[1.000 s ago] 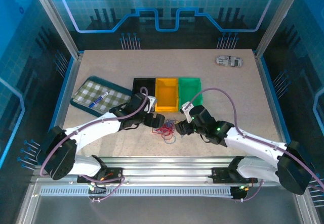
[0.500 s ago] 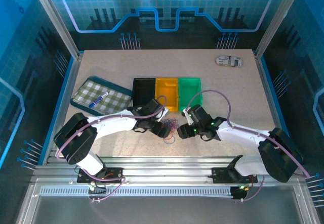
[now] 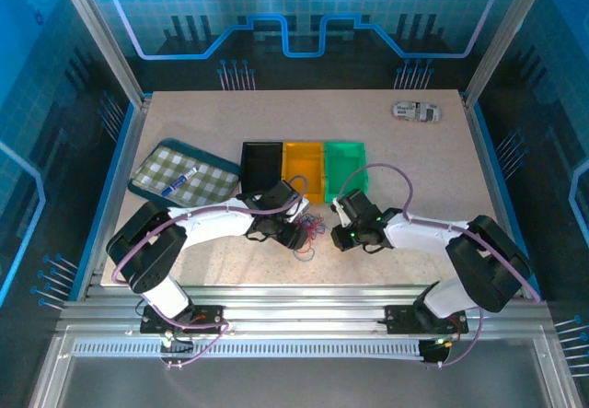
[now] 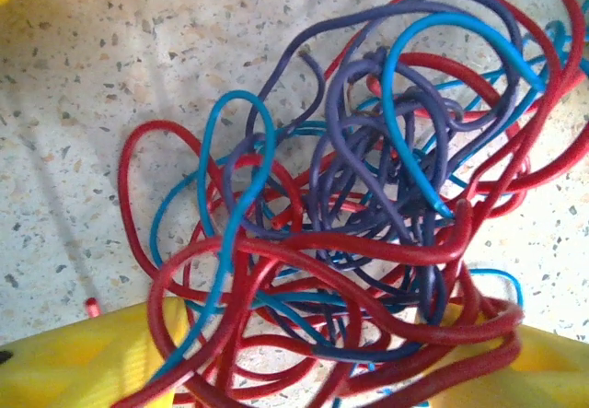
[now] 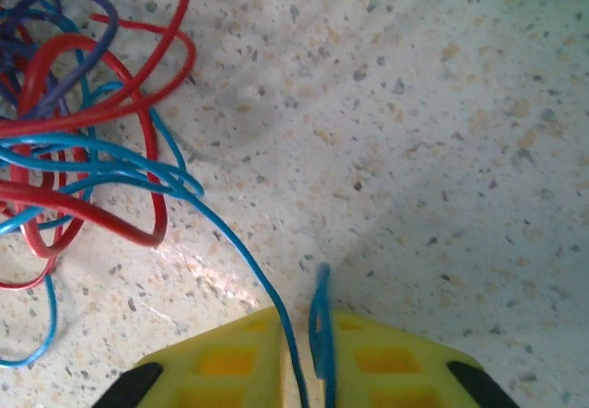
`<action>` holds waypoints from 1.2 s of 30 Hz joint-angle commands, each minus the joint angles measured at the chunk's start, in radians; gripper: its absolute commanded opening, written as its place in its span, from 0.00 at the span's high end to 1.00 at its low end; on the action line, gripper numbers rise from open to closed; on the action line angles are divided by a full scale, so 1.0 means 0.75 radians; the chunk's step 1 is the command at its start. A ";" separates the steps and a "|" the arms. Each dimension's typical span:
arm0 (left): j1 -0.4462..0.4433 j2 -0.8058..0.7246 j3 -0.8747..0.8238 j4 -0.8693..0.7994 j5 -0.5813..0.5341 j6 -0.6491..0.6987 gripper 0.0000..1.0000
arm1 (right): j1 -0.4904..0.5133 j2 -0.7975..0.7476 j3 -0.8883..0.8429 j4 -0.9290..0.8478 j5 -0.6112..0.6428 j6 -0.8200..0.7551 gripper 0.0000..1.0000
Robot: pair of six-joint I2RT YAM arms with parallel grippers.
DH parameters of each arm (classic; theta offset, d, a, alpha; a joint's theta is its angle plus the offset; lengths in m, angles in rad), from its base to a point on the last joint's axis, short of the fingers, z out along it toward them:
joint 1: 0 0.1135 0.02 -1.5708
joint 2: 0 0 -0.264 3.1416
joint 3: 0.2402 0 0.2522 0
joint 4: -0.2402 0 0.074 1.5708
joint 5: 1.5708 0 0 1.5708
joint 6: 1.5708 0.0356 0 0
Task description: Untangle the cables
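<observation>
Colleague: How far are you with the cables [image 3: 311, 233]?

Operator: Not far. I judge it as the very beginning. The tangle [image 4: 368, 205] lies on the table [image 3: 414, 187] just in front of the orange bin [image 3: 304, 173], on the side toward the arms, and it is one knot. In my left wrist view the red cable [image 4: 350, 244], the blue cable [image 5: 235, 244] and the dark cable [image 4: 350, 72] cross over each other many times. No cable lies apart from the others.

Colleague: And the grippers?

Operator: Both are low at the tangle, in front of the orange bin. My right gripper [image 5: 308, 339] is at the right side of the knot and is closing on the blue cable. One thin blue strand runs out of the knot and goes in between the nearly closed fingers. My left gripper [image 4: 304, 371] is at the left side. Its fingers [image 4: 83, 362] stand apart, with the lower loops of the tangle between them. They are not closed. Whether they already press on the loops, I cannot tell.

Colleague: So what is left?

Operator: Almost all of it. One blue strand is between the fingers, but not yet gripped, and nothing is pulled free. I think the left side must hold the bulk, so that the right can draw the blue one out. Then the same is needed for red and dark. My worry is that the whole knot slides along with the blue strand instead of opening.
</observation>
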 commanded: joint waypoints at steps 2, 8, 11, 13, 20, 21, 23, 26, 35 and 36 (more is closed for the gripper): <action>-0.005 0.019 0.025 0.013 -0.020 -0.003 0.52 | 0.005 0.011 0.045 0.031 -0.042 -0.008 0.94; 0.003 0.029 0.003 0.037 -0.080 -0.042 0.76 | -0.073 -0.131 0.056 -0.009 0.140 0.071 1.00; 0.031 0.016 -0.029 0.060 -0.100 -0.096 0.90 | -0.144 -0.255 0.058 -0.052 0.313 0.166 1.00; 0.062 -0.007 -0.062 0.082 -0.095 -0.134 0.97 | -0.221 -0.343 0.062 -0.068 0.403 0.226 1.00; 0.141 -0.068 -0.138 0.111 -0.086 -0.178 1.00 | -0.577 -0.482 0.142 -0.065 0.425 0.309 1.00; 0.150 -0.072 -0.143 0.113 -0.084 -0.182 1.00 | -0.622 -0.484 0.157 -0.057 0.399 0.301 1.00; 0.164 -0.073 -0.149 0.112 -0.080 -0.191 1.00 | -0.680 -0.478 0.185 -0.048 0.360 0.276 1.00; 0.174 -0.079 -0.150 0.113 -0.080 -0.200 1.00 | -0.715 -0.468 0.222 -0.046 0.323 0.224 1.00; 0.229 -0.118 -0.182 0.082 -0.219 -0.288 1.00 | -0.801 -0.467 0.237 -0.021 0.327 0.222 1.00; 0.234 -0.121 -0.183 0.072 -0.249 -0.301 1.00 | -0.818 -0.467 0.243 -0.013 0.329 0.224 1.00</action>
